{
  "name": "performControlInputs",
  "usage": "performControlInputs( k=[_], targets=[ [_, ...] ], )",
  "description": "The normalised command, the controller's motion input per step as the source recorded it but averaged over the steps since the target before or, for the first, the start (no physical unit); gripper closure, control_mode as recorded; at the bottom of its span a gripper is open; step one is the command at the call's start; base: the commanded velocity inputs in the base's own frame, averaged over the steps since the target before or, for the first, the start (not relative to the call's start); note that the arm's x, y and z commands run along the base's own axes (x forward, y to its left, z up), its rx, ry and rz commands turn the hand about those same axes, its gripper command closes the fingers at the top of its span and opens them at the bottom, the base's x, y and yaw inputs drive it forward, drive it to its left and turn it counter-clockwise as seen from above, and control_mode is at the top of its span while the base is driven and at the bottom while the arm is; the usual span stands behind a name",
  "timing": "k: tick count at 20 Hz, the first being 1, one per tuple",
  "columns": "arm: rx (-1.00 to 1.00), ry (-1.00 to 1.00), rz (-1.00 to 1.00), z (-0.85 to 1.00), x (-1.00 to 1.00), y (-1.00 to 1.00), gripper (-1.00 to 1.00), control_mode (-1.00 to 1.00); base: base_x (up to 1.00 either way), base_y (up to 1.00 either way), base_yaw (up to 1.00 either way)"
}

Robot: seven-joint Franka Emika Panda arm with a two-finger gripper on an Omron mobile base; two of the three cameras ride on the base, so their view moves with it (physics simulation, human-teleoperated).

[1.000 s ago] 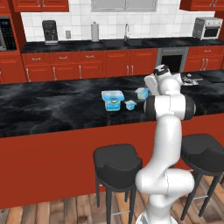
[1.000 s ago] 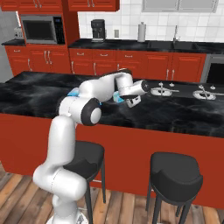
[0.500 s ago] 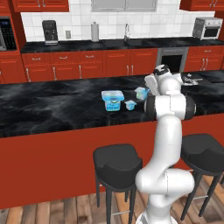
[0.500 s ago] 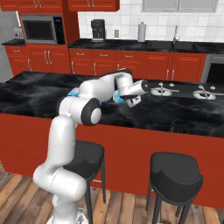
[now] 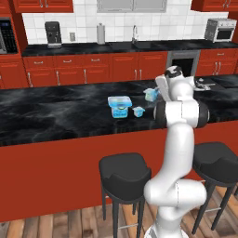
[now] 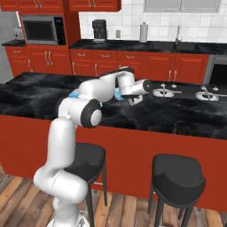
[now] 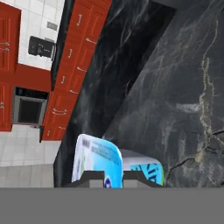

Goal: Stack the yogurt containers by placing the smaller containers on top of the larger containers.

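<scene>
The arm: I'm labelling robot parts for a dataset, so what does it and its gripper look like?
A glossy white arm of rounded tubular segments with dark grey joint bands and a bulbous base. The gripper is white with two small dark fingers. No cables or markings visible.

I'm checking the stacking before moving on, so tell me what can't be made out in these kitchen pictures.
- Claw: left base view, the robot's own arm hides the jaws; open or shut unclear.
- Mid-sized cup: left base view, partly behind the arm; contact with the claw unclear.
- Wide tub: right base view, mostly hidden by the arm.
- Tiny cup: left base view, label too small to read.
</scene>
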Motion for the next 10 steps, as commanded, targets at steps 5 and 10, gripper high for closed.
performControlInputs(
  k=[5,10],
  targets=[
    [0.12,-0.11,-0.13,0.74,-0.05,0.00,1.00,-1.00,0.00,0.00,0.00],
    [0.13,-0.03,-0.10,0.74,-0.18,0.02,1.00,-1.00,0.00,0.00,0.00]
  ],
)
